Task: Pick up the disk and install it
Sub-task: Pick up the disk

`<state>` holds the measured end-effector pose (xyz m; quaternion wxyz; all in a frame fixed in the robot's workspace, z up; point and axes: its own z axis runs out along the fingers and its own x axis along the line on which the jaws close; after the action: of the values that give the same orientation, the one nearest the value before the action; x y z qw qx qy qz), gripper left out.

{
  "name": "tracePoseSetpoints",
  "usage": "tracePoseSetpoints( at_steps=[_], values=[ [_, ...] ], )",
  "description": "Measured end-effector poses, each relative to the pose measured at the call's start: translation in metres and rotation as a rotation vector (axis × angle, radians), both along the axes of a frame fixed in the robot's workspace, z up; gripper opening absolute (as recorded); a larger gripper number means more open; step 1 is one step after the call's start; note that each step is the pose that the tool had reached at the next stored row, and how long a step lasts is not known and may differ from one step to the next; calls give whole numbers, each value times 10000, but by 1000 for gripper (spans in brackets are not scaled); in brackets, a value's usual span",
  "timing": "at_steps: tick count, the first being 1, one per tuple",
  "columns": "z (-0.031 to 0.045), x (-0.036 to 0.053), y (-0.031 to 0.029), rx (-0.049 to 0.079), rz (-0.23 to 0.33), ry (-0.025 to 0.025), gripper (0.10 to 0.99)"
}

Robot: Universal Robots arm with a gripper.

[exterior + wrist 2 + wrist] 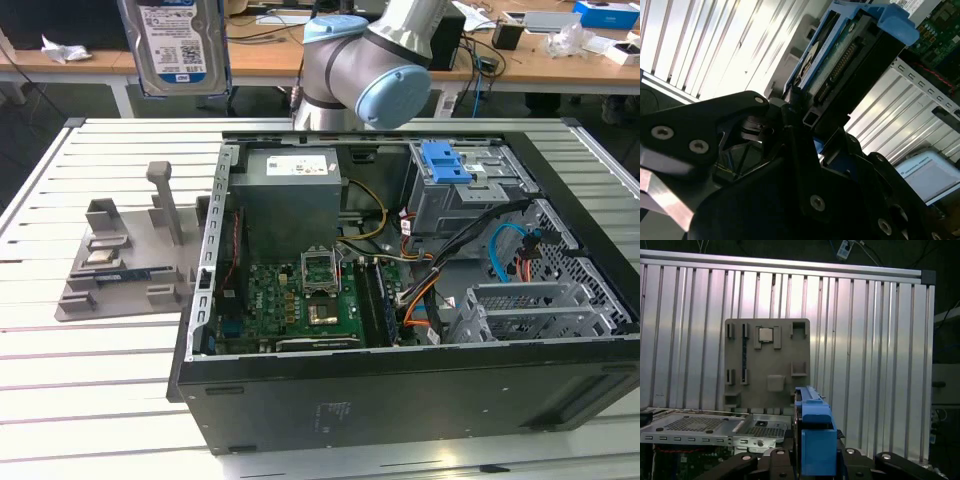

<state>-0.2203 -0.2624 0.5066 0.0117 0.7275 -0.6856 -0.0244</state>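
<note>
exterior view.
- disk point(175, 45): held high in the air at the exterior view's left, label face toward the camera. it is above the grey fixture plate point(115, 265) and well apart from the computer case point(400, 400).
- arm point(365, 60): stands behind the case.
- computer case: open, resting on the slatted table point(90, 390). contents: a grey power supply point(290, 195), a green motherboard point(310, 300), a blue latch point(445, 160) on the upper bay, a metal drive cage point(540, 310) and cables point(440, 250).
- fixture plate: flat on the table, just beside the case.

second wrist view.
- gripper point(812, 127): jaws closed onto one end of the disk point(840, 55).
- disk: juts out from between the jaws, seen edge-on. the blue carrier runs along its rim and a connector row shows.

first wrist view.
- gripper point(815, 462): black fingers point(755, 462) sit on either side of the disk point(812, 425), pressed against it.
- disk: edge-on and clamped between them, over the table.
- fixture plate point(767, 362): holds a square chip point(765, 334) in one pocket.
- case point(705, 425): one corner of the metal frame shows near the gripper.
</note>
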Motion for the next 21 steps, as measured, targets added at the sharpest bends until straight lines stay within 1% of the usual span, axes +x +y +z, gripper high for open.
tracePoseSetpoints(
  at_steps=[3, 5, 8, 9, 11, 12, 14, 19, 21],
  values=[
    [-1, 145, 0, 2, -1, 4, 369],
    [-1, 302, 0, 1, 0, 11, 369],
    [0, 440, 0, 1, 1, 17, 369],
    [-1, 506, 0, 2, -1, 19, 369],
    [-1, 667, 0, 1, -1, 27, 369],
    [-1, 711, 0, 1, 1, 30, 369],
    [0, 831, 0, 1, -1, 37, 369],
    [-1, 1057, 0, 2, 0, 50, 369],
    [-1, 1200, 0, 1, -1, 60, 369]
  ],
)
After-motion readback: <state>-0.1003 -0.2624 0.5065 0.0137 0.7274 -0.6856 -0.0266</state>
